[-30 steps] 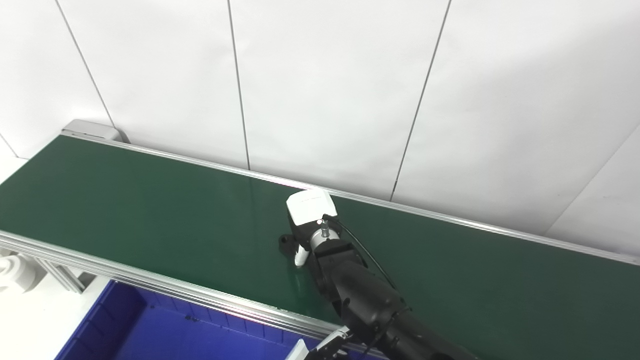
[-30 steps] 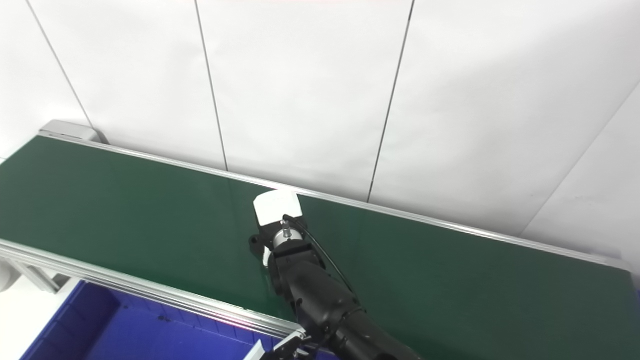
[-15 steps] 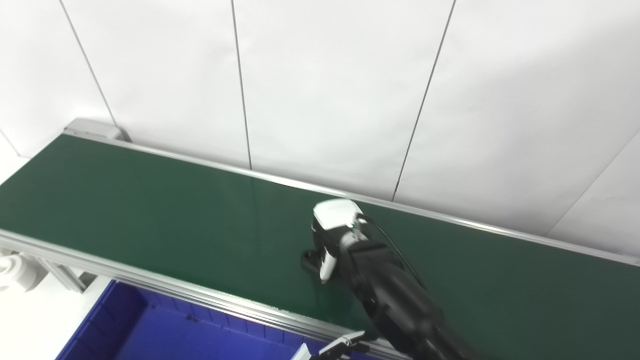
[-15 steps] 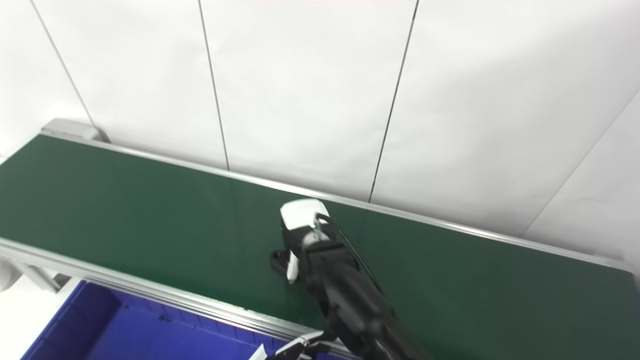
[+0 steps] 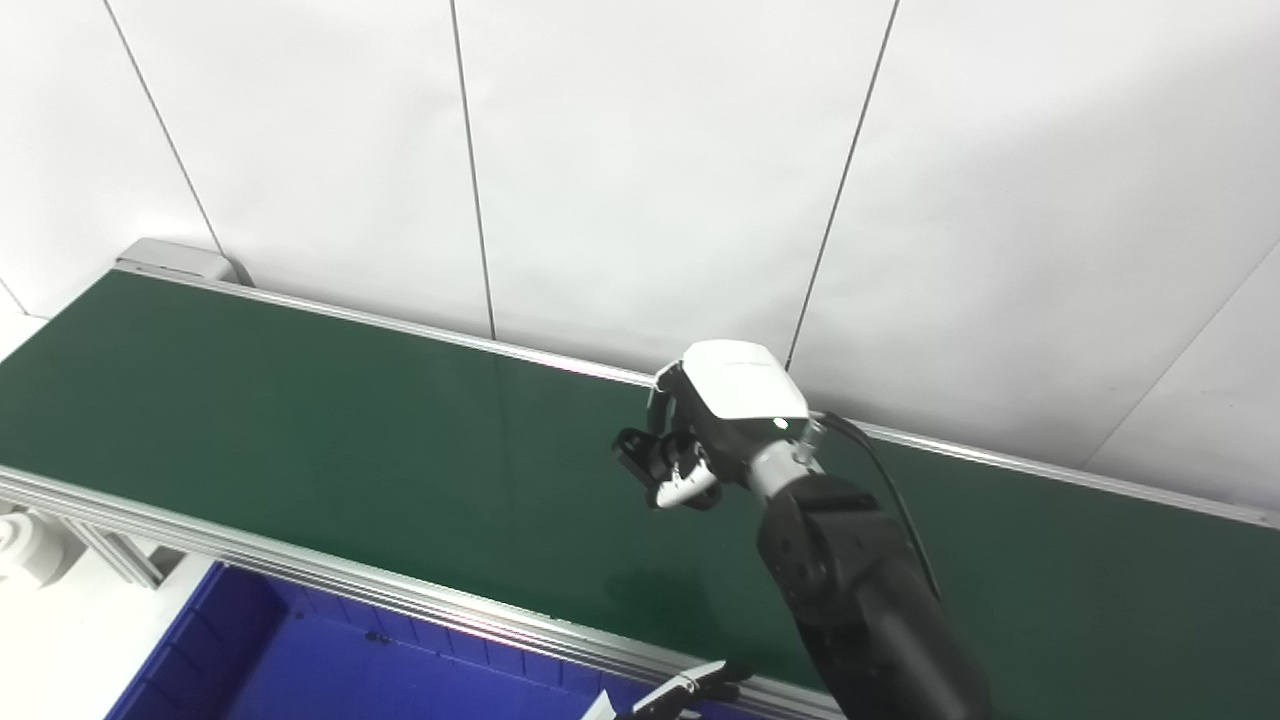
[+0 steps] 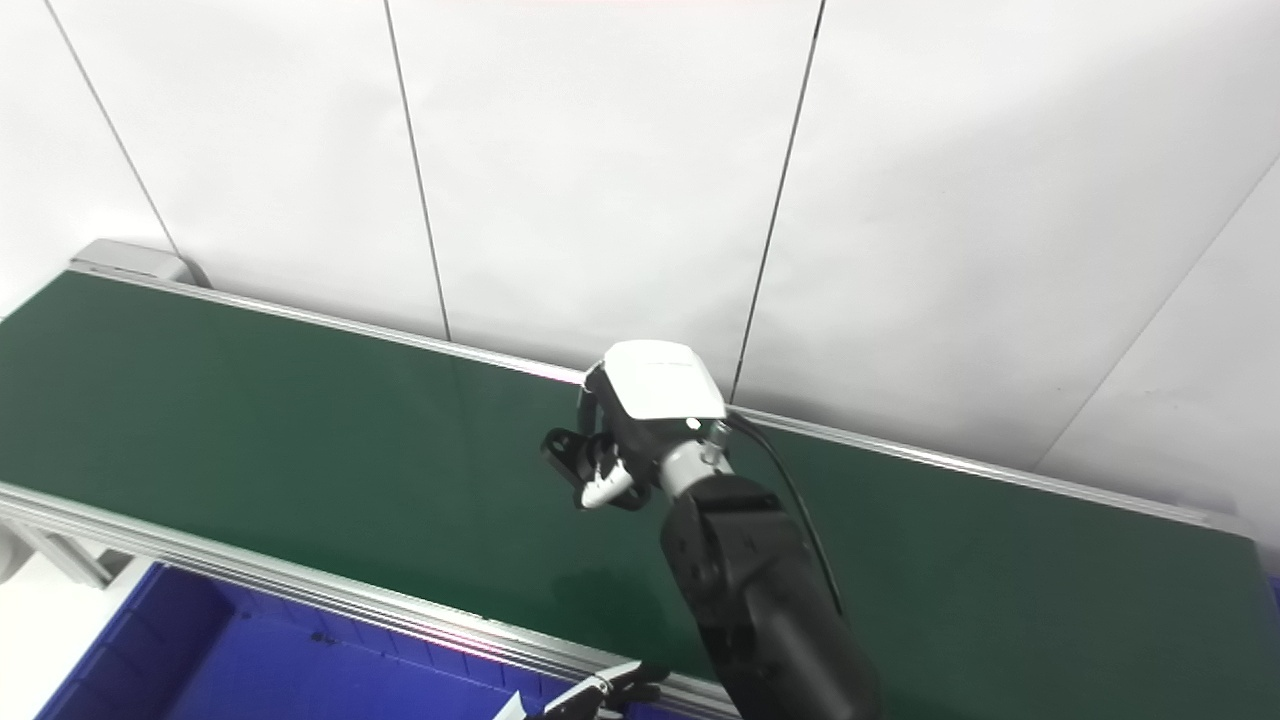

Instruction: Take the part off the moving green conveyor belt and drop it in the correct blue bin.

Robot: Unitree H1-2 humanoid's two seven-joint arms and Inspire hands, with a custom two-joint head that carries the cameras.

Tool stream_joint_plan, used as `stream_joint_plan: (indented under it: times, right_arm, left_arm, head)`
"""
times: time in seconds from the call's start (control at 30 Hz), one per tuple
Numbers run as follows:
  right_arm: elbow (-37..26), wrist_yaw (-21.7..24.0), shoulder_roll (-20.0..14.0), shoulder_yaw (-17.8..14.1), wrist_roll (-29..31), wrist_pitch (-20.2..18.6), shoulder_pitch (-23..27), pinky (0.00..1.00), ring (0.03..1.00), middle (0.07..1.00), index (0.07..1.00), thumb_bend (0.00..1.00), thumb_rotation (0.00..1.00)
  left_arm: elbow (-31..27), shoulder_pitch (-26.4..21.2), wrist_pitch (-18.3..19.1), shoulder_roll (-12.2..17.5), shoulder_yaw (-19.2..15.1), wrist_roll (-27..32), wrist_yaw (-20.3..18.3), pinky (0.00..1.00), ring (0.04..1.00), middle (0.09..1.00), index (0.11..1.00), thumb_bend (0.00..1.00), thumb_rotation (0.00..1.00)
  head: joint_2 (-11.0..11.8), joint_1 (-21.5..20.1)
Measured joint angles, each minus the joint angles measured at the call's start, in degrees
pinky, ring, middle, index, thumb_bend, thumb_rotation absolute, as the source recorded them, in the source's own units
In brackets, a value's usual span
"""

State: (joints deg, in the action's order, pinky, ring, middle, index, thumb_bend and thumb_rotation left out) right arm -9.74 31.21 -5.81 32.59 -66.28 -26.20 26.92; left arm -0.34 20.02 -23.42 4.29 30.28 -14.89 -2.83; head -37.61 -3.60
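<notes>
My right hand, with a white back plate, is shut on a small black part and holds it in the air above the green conveyor belt. The part sticks out to the left of the fingers and also shows in the right eye view. A faint shadow of the hand lies on the belt below it. Only the fingertips of my left hand show at the bottom edge, just in front of the belt's near rail.
A blue bin sits below the belt's near aluminium rail at the bottom left. A white panelled wall runs right behind the belt's far rail. The belt's end cap is at the far left.
My right hand has lifted off the belt with the black part in its fingers and moved up and to the right. The left fingertips have stayed at the bottom edge.
</notes>
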Motion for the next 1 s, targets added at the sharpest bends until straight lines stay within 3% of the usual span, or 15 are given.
stream_joint_plan:
  times: [0.17, 0.3, 0.57, 0.63, 0.67, 0.77, 0.83, 1.0]
  right_arm:
    - [-7.58, 2.96, -0.46, -1.71, -3.79, -0.01, -3.36, 0.16, 0.228, 0.471, 0.488, 0.53, 0.0]
    - [-15.06, 4.67, -0.38, -3.16, -7.2, 0.1, -7.32, 0.19, 0.261, 0.473, 0.487, 0.53, 0.0]
    - [-25.92, 4.23, 1.22, -9.46, -9.34, 0.21, -24.95, 0.14, 0.197, 0.47, 0.487, 0.53, 0.0]
    - [-28.93, 4.24, 2.41, -10.82, -10.13, 0.35, -28.55, 0.13, 0.198, 0.47, 0.487, 0.53, 0.0]
    - [-30.53, 4.25, 3.12, -11.38, -10.45, 0.52, -29.97, 0.13, 0.194, 0.47, 0.486, 0.53, 0.0]
    - [-34.11, 4.4, 5.11, -12.87, -11.35, 1.7, -32.7, 0.13, 0.195, 0.47, 0.486, 0.53, 0.0]
    - [-36.48, 5.02, 6.08, -13.95, -12.0, 3.21, -34.13, 0.14, 0.208, 0.47, 0.487, 0.53, 0.0]
    - [-43.07, 10.97, 9.7, -17.32, -16.02, 6.71, -39.17, 0.16, 0.228, 0.471, 0.487, 0.53, 0.0]
  left_arm:
    - [-2.46, 1.07, 0.42, 0.17, -0.36, 0.99, -1.1, 0.75, 0.885, 0.918, 0.881, 1.0, 0.89]
    - [-5.55, 2.75, 1.72, 0.15, -0.86, 3.28, -2.29, 0.74, 0.891, 0.935, 0.901, 1.0, 0.87]
    - [-11.37, 4.64, 6.12, 2.34, -4.64, 7.09, -4.74, 0.81, 0.928, 0.967, 0.946, 1.0, 0.93]
    - [-12.88, 4.61, 7.06, 3.19, -5.43, 8.22, -5.43, 0.82, 0.936, 0.974, 0.955, 1.0, 0.94]
    - [-13.51, 4.65, 7.54, 3.41, -5.76, 8.63, -5.62, 0.83, 0.941, 0.976, 0.96, 1.0, 0.95]
    - [-15.88, 5.05, 9.67, 3.72, -6.79, 10.16, -6.5, 0.86, 0.945, 0.979, 0.972, 1.0, 0.96]
    - [-17.67, 5.24, 11.65, 4.12, -7.59, 11.05, -7.12, 0.88, 0.952, 0.983, 0.984, 1.0, 0.96]
    - [-21.71, 5.14, 15.88, 5.48, -9.81, 13.51, -8.29, 0.86, 0.935, 0.973, 0.993, 1.0, 0.95]
  head:
    - [-1.93, -3.69]
    - [-2.55, -7.65]
    - [-7.38, -13.8]
    - [-7.39, -13.8]
    - [-9.04, -15.37]
    - [-10.64, -16.79]
    - [-14.57, -20.2]
    - [-16.35, -21.36]
